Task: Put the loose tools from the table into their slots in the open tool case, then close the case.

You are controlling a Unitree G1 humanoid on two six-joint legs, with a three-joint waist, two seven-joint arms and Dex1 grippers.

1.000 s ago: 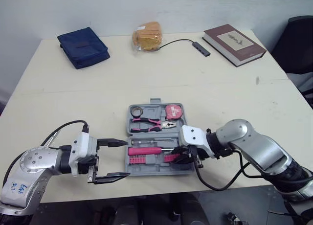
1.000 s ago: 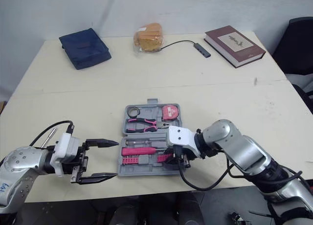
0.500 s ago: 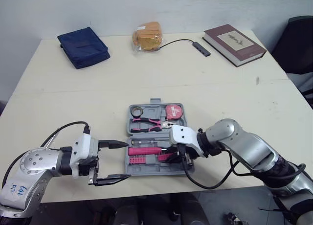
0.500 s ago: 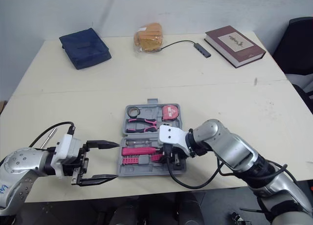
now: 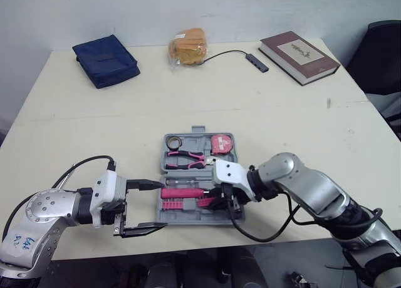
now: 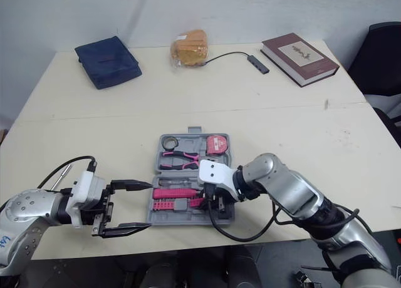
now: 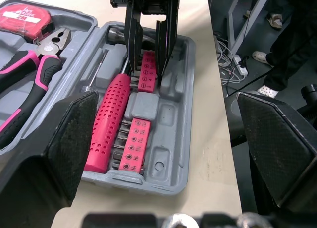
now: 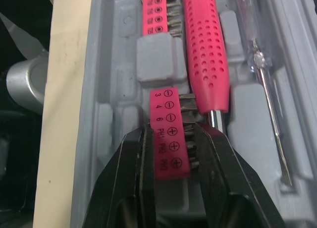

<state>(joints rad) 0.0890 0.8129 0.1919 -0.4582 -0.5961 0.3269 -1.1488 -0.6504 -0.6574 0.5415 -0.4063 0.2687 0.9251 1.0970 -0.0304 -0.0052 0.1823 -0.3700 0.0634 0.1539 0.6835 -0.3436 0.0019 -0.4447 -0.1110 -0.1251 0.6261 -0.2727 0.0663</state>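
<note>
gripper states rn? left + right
Left gripper: open, holding nothing.
Right gripper: closed on the pink bit holder in the tool case.

Right gripper (image 8: 171,131), closed around a pink bit holder (image 8: 167,109), blocks the tool case's (image 5: 198,129) near row; bare bench (image 5: 250,106) lies open beyond the case.

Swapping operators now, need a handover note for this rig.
Left gripper: open, holding nothing, at the left edge of the tool case.
Right gripper: fingers shut on a pink bit holder, low in its slot beside the screwdriver.
Done: pliers, tape measure and screwdriver sit in the case.
To do: release the bit holder, close the case.
</note>
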